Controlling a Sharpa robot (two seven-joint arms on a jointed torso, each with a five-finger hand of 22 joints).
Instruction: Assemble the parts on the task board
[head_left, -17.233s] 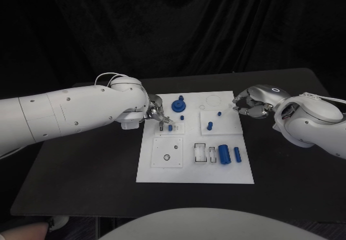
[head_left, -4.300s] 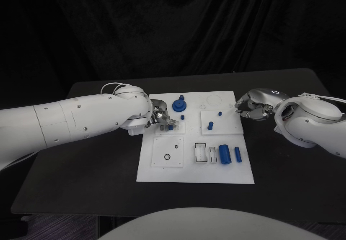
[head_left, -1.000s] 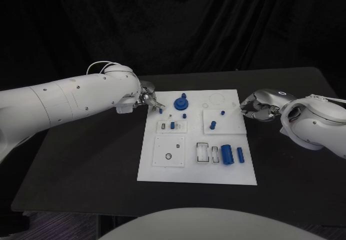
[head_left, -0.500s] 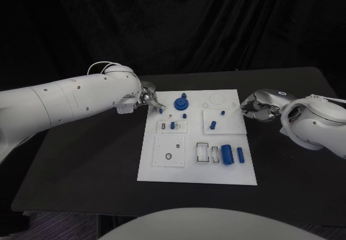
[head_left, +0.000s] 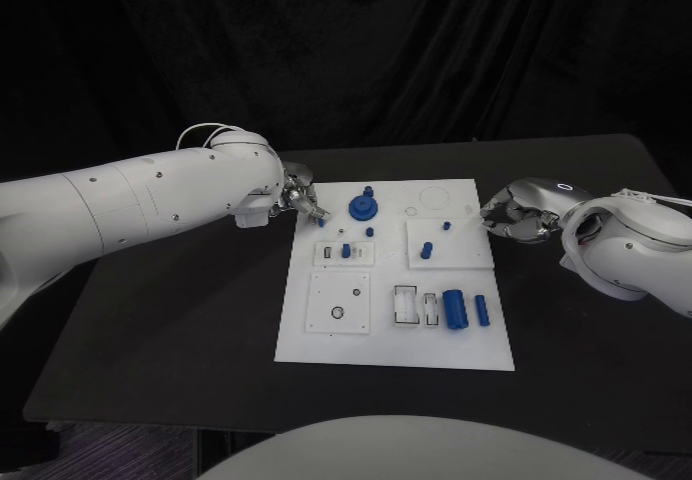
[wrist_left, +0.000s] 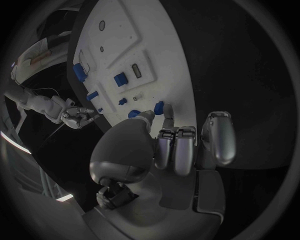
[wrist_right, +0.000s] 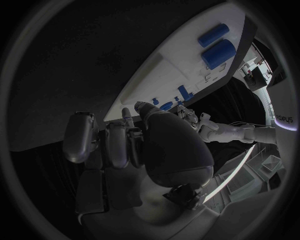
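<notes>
The white task board (head_left: 389, 345) lies mid-table. My left hand (head_left: 299, 195) hovers over its far left corner, beside the blue gear-like part (head_left: 361, 208). In the left wrist view the left hand (wrist_left: 169, 145) pinches a small blue part (wrist_left: 159, 106) between thumb and a fingertip. My right hand (head_left: 516, 215) sits at the board's right edge with its fingers curled in, and the right wrist view shows nothing in the right hand (wrist_right: 137, 140). Blue pegs (head_left: 424, 250) stand on a raised plate. Two blue cylinders (head_left: 451, 308) lie lower right.
A small raised plate (head_left: 343, 252) holds a small blue piece in one of its slots. A second plate (head_left: 339, 303) with holes lies below it. Black table (head_left: 173, 320) surrounds the board, with free room on both sides and in front.
Since 4.3 s ago my left hand has moved from the small raised plate up to the board's far left corner. Over the last second nothing visibly moves.
</notes>
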